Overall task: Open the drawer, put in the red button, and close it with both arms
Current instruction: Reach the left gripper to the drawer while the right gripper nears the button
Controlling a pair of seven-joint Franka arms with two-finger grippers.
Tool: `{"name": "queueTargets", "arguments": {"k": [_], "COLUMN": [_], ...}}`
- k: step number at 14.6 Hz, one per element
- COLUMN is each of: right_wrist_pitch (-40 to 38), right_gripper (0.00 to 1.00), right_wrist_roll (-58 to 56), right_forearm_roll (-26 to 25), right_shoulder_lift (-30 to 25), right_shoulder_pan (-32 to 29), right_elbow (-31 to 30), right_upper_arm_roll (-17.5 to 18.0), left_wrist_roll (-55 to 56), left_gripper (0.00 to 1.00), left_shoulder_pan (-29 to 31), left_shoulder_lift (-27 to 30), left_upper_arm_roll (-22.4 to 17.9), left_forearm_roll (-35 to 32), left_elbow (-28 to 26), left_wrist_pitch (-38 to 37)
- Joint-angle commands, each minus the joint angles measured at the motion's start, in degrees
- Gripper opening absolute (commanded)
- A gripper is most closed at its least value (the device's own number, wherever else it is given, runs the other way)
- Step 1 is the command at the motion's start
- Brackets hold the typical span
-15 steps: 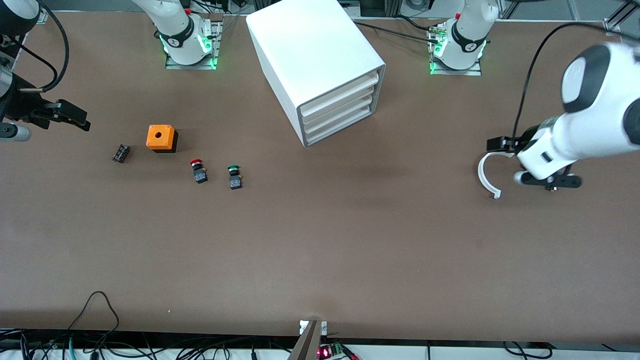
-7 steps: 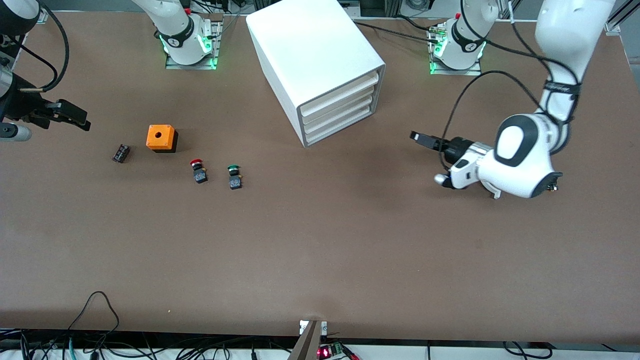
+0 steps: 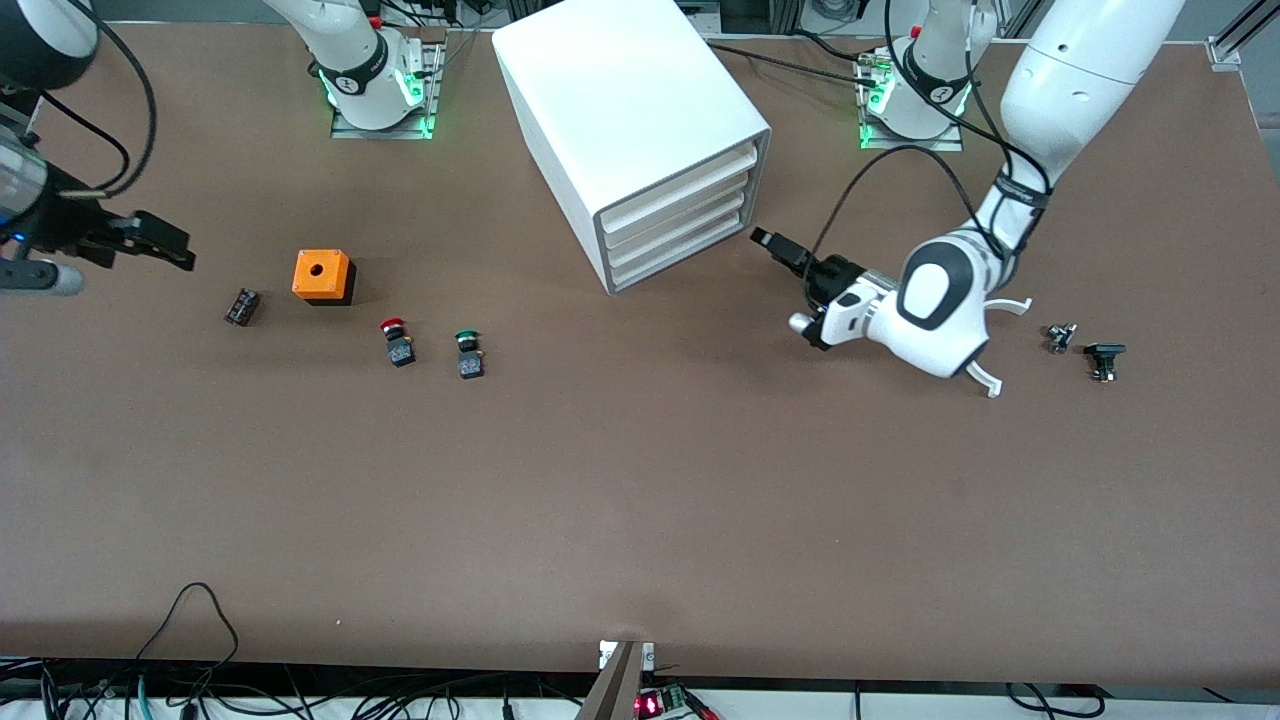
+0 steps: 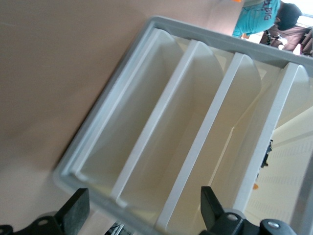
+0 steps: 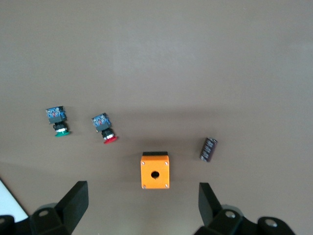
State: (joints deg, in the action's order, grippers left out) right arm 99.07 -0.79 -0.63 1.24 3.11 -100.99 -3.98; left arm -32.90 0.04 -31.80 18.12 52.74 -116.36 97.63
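Observation:
The white cabinet (image 3: 630,110) holds four alike drawers (image 3: 680,215), all shut. My left gripper (image 3: 775,248) is open and empty, in the air just in front of the drawers and facing them. In the left wrist view its gripper (image 4: 142,215) has the drawer fronts (image 4: 195,132) between its spread fingers. The red button (image 3: 396,340) lies on the table beside a green-capped one (image 3: 467,353). My right gripper (image 3: 160,240) is open and empty at the right arm's end of the table. The right wrist view shows the gripper (image 5: 142,205) and the red button (image 5: 105,129).
An orange box (image 3: 322,276) with a hole and a small black part (image 3: 241,306) lie near the buttons. A white curved piece (image 3: 985,378) and two small black parts (image 3: 1060,337) (image 3: 1103,358) lie toward the left arm's end.
My left arm swung from its end of the table to the front of the cabinet, uncovering two small black parts. My right gripper shifted slightly.

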Motion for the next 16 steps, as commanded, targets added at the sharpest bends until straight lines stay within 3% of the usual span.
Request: {"name": "queueTargets", "arguments": {"k": [1,6,9,10,11,13,16], "right_wrist_pitch": [2.6,7.7,10.6,12.8,15.3,20.0,26.8], "right_gripper": [1.0,1.0,1.0,1.0,1.0,1.0,1.0], "right_wrist_roll": [0.1,3.1,4.0,3.7,2.4,-1.9,-3.6], "right_forearm_roll": [0.9,4.0,3.6,3.4,3.1,3.0,2.8], "right_shoulder_lift": [4.3,11.8,14.7,15.1,15.3,16.1,17.4], "right_shoulder_pan": [4.0,8.7,8.8,8.8,8.8,8.7,8.7], "right_elbow": [1.2,0.7,-1.0,-2.7,-4.6,-8.3,-13.1], "right_upper_arm_roll": [-0.1,0.1,2.7,3.3,3.8,3.9,3.8], "left_wrist_roll": [-2.5,-2.6,-2.6,-2.6,-2.6,-2.8,-5.2], "left_gripper": [1.0,1.0,0.93,0.83,0.6,0.0,0.0], "left_shoulder_pan": [-0.2,-0.9,-0.9,-0.9,-0.9,-0.8,-0.4], "left_shoulder_lift": [1.1,1.2,1.4,1.4,1.5,1.7,2.4], "left_upper_arm_roll": [4.7,8.0,8.9,9.3,9.4,9.4,9.4], "left_forearm_roll": [3.1,6.9,7.3,7.4,7.4,7.3,6.9], "left_elbow": [-3.4,-6.6,-7.7,-7.7,-7.7,-7.7,-7.5], "left_wrist_pitch": [5.0,7.6,7.6,7.6,7.6,7.5,7.3]}}
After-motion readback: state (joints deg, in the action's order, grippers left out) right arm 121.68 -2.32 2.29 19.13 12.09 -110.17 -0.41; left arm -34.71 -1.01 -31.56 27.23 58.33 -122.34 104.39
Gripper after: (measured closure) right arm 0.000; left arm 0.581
